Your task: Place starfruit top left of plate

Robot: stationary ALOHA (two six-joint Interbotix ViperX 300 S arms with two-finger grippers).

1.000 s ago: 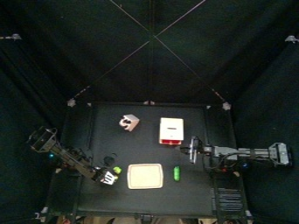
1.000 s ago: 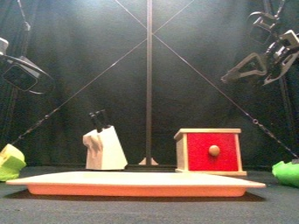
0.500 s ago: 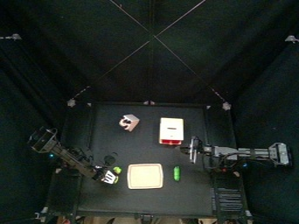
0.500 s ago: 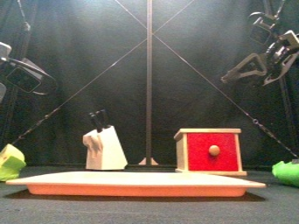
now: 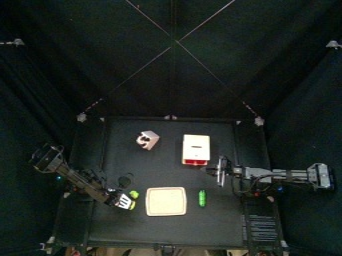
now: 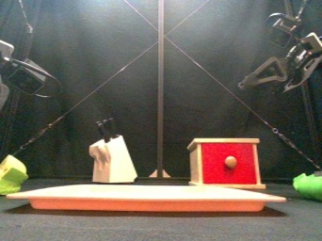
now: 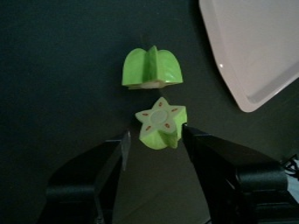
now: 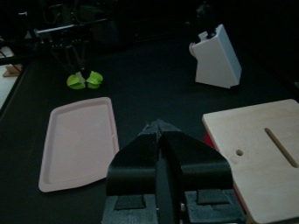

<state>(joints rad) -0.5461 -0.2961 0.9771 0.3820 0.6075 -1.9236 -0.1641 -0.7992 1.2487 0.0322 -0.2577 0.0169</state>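
Observation:
The starfruit [image 7: 159, 123] is a small yellow-green lump with a star-shaped face, lying on the black table. In the left wrist view it sits between the two open jaws of my left gripper [image 7: 160, 143], which straddle it. In the top view the left gripper [image 5: 123, 200] is just left of the cream square plate [image 5: 166, 201]. The plate's corner [image 7: 251, 44] also shows in the left wrist view. The starfruit shows at the far left in the front view [image 6: 10, 174]. My right gripper [image 8: 163, 131] is shut and empty, held high to the right of the plate [image 8: 82, 140].
A second ribbed green lump [image 7: 152, 67] lies just beyond the starfruit. A bright green stick [image 5: 202, 197] lies right of the plate. A white box with a red edge [image 5: 197, 148] and a grey-white knife block stand behind the plate.
The left arm has shifted slightly near the starfruit. The right arm and the objects have not moved.

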